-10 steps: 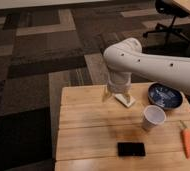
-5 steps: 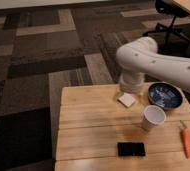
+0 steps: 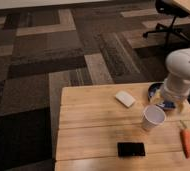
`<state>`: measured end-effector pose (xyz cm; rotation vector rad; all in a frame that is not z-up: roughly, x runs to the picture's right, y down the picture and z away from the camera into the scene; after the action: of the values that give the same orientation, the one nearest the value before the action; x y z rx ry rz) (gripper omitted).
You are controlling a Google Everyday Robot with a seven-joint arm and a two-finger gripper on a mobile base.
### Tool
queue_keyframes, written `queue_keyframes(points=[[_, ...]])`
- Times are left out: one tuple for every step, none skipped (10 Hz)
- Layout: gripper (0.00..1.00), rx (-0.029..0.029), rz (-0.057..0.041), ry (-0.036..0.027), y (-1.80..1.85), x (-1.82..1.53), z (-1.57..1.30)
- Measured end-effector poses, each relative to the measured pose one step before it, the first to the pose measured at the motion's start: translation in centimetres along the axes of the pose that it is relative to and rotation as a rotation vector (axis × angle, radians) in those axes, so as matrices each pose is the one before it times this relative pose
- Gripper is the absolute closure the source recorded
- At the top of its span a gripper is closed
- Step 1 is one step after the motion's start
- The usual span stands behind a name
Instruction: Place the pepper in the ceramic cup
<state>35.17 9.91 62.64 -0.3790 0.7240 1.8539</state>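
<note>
The orange-red pepper (image 3: 186, 142) lies on the wooden table (image 3: 93, 125) near its right front corner, green stem end pointing away from me. The white ceramic cup (image 3: 152, 117) stands upright a short way to the pepper's left, and nothing shows inside it. My white arm (image 3: 187, 70) comes in from the right edge. Its gripper (image 3: 168, 101) hangs well above the dark blue bowl (image 3: 154, 92), just behind and to the right of the cup. The gripper is apart from the pepper, and I see nothing in it.
A white rectangular block (image 3: 124, 98) lies behind the cup toward the table's middle. A black phone (image 3: 131, 149) rests flat near the front edge. An office chair (image 3: 169, 20) stands on the patterned carpet at the far right.
The arm has swung from the middle of the table's back to the right, ending over the blue bowl. The pepper, cup, block and phone have stayed put.
</note>
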Motion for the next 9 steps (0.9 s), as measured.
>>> queue_keyframes(points=[[0.35, -0.00703, -0.00936, 0.00331, -1.534, 0.067, 0.088], [0.35, -0.00351, -0.00703, 0.00310, -0.383, 0.039, 0.084], [0.35, -0.00138, -0.00184, 0.00059, 0.165, -0.026, 0.010], [0.35, -0.00009, 0.00074, -0.00004, -0.038, 0.012, -0.004], [0.35, -0.00007, -0.00085, -0.00011, 0.049, -0.016, -0.003], [0.35, 0.00029, 0.00033, 0.00052, -0.016, 0.011, 0.026], [0.35, 0.03271, 0.02888, -0.00959, -2.253, -0.818, 0.906], [0.35, 0.00872, 0.02743, -0.00403, -1.502, -0.520, 0.663], [0.35, -0.00919, 0.04667, -0.01262, -2.316, -1.085, 1.270]])
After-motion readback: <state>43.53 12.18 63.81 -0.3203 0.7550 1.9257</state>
